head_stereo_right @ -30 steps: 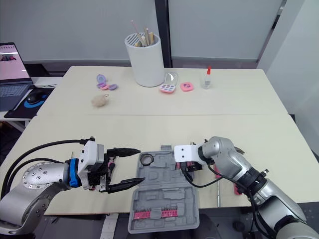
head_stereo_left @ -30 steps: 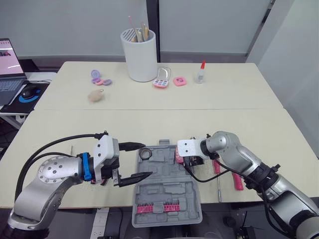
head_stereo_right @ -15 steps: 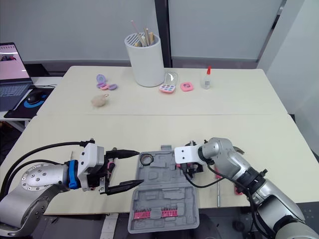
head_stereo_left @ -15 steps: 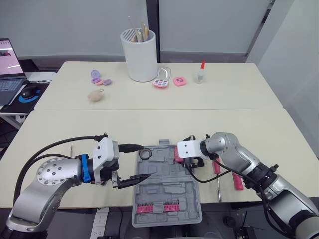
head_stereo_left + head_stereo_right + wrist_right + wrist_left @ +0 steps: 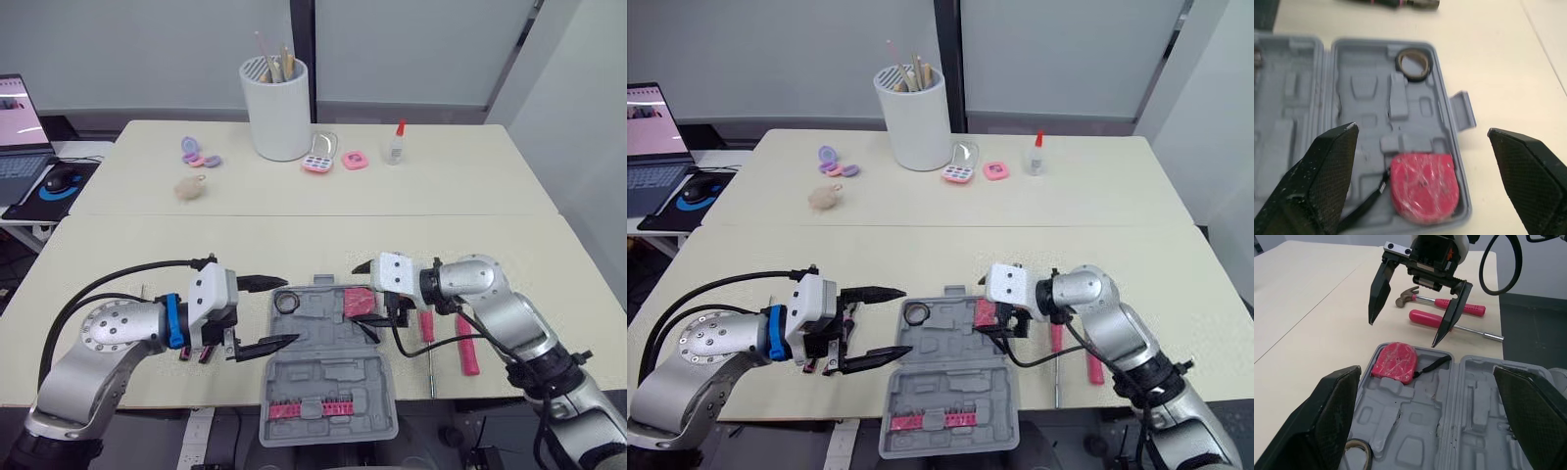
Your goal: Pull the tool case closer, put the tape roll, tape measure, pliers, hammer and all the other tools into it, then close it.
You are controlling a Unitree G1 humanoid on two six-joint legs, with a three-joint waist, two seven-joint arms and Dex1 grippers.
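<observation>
My right claw point(image 5: 1403, 334) hovers wide open and empty over the red tape measure point(image 5: 1423, 187). It lies in the open grey plastic tool case point(image 5: 333, 377), black strap trailing toward me. My left claw point(image 5: 289, 311) is also spread and empty.

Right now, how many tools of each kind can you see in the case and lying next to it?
tape roll: 1
tape measure: 1
hammer: 1
screwdriver: 1
pliers, mostly hidden under the arm, so the kind is a guess: 1
pink bit rack: 1
Total: 6
</observation>
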